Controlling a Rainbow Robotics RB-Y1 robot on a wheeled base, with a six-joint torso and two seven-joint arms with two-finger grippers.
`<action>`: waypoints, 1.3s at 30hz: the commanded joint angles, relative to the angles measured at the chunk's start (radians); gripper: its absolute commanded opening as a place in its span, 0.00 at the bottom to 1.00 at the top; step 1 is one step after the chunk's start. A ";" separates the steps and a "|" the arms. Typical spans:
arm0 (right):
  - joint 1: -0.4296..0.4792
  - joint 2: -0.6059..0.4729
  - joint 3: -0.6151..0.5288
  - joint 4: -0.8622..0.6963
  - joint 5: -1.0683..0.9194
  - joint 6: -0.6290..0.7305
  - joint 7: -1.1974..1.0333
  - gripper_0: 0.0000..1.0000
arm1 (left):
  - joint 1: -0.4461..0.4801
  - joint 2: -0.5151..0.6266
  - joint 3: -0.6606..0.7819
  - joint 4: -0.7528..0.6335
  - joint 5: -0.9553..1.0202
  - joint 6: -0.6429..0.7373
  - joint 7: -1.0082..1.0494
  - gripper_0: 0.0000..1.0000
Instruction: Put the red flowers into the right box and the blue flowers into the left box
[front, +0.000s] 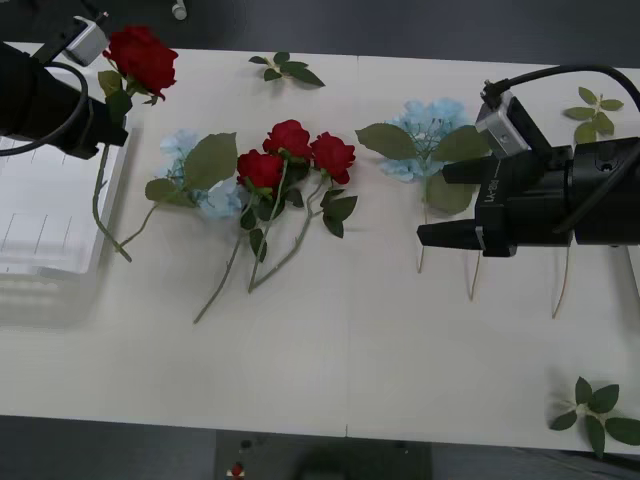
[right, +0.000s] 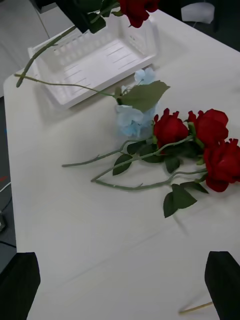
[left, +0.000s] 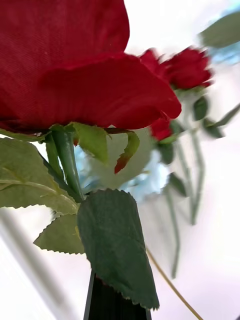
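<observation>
The left gripper (front: 112, 112) is at the table's ten o'clock, over the far right part of the left box (front: 45, 235), clamped on the stem of a red rose (front: 141, 57) just below the bloom. That rose's stem hangs down across the box rim. In the left wrist view the rose (left: 65, 65) is right up against the camera, with a leaf covering a dark finger (left: 112, 305).

Three more red roses (front: 290, 155) lie in a bunch at the table's centre, stems running toward seven o'clock. A blue flower (front: 215, 195) lies just beside them at their nine o'clock, touching their leaves. Another blue flower (front: 428, 135) lies at two o'clock.

The right gripper (front: 440, 205) hovers at three o'clock, its black fingers (right: 222, 285) spread apart and holding nothing, just beside that second blue flower.

Leaf sprigs (front: 285, 68) lie at the table's edges.
</observation>
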 joint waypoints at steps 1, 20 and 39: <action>-0.018 0.004 -0.010 -0.016 -0.001 -0.027 0.030 0.97 | 0.011 -0.046 0.027 -0.007 0.132 -0.061 -0.110 0.00; 0.001 0.035 -0.010 -0.031 -0.112 -0.116 0.021 0.97 | 0.019 -0.279 0.022 -0.005 0.536 -0.287 -0.353 0.00; 0.125 0.226 -0.060 -0.120 -0.205 -0.362 -0.090 0.97 | 0.040 -0.421 -0.008 -0.005 0.590 -0.339 -0.849 0.00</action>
